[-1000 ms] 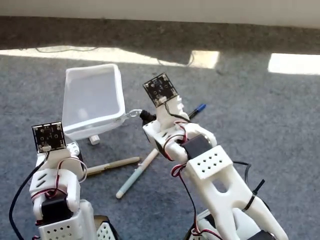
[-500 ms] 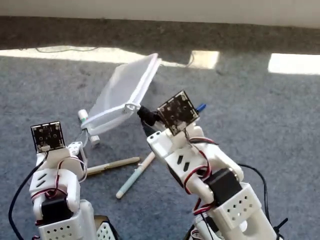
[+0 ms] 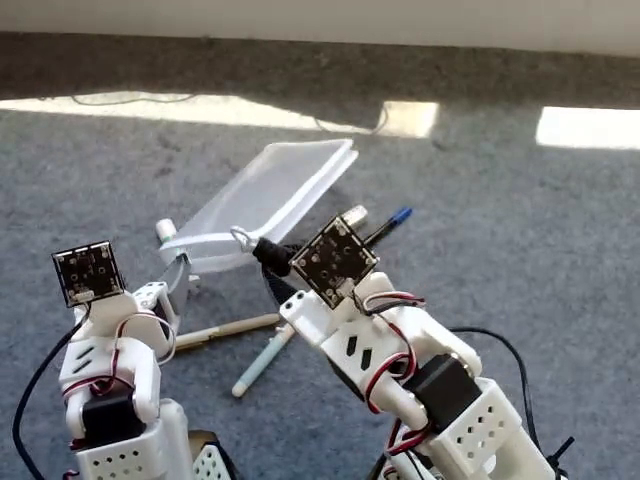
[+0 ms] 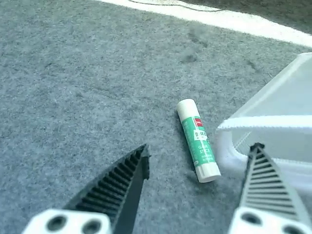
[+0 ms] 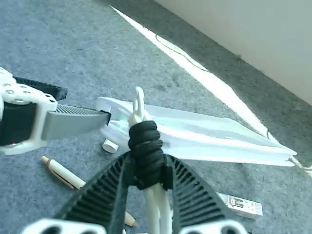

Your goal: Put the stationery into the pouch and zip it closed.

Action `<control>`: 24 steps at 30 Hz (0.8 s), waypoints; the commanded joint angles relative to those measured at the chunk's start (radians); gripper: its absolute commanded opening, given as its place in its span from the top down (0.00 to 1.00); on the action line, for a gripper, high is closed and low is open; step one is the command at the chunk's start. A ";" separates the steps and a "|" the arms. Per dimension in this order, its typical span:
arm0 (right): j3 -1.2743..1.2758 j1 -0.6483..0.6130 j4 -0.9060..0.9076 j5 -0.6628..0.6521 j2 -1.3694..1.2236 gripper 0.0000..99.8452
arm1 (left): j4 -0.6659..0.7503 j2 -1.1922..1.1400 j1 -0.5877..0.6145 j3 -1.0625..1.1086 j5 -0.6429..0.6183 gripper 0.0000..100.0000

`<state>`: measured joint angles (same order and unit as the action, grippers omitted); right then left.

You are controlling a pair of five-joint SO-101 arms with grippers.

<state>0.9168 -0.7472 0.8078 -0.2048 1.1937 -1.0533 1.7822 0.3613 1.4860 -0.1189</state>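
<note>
The translucent white pouch (image 3: 275, 190) hangs tilted over the carpet, its zipper end raised. My right gripper (image 3: 272, 258) is shut on the black zipper pull cord (image 5: 146, 148) at the pouch (image 5: 209, 139) corner. My left gripper (image 4: 200, 147) stands open close above the carpet, its fingers (image 4: 122, 178) either side of a green-and-white glue stick (image 4: 197, 141) that lies beside the pouch edge (image 4: 273, 122). From above, the left gripper (image 3: 172, 278) sits just under the pouch's raised end, near the glue stick (image 3: 165, 232). A beige pen (image 3: 228, 327) and a pale teal pen (image 3: 262, 362) lie between the arms.
A blue-tipped pen (image 3: 392, 220) and a small white item (image 3: 353, 214) lie on the grey carpet beyond the right arm. This small boxed item (image 5: 241, 204) rests beside the pouch. A sunlit strip (image 3: 200, 108) and a cable run along the far side.
The pouch went from sitting upright and open at the left to hanging tilted. The right arm drew the zipper pull back and left, and the glue stick came into sight.
</note>
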 commanded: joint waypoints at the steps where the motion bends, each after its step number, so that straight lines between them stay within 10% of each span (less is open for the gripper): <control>1: -0.015 -0.008 0.002 -0.014 0.022 1.00 | -0.028 0.005 -0.031 -0.059 -0.011 0.68; 24: -0.067 -0.035 0.139 -0.057 0.248 1.00 | -0.002 0.005 0.007 -0.038 -0.052 0.69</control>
<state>0.9122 -0.7549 0.9505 -0.2401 1.4254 -1.0717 1.7868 0.3690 1.4814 -0.1649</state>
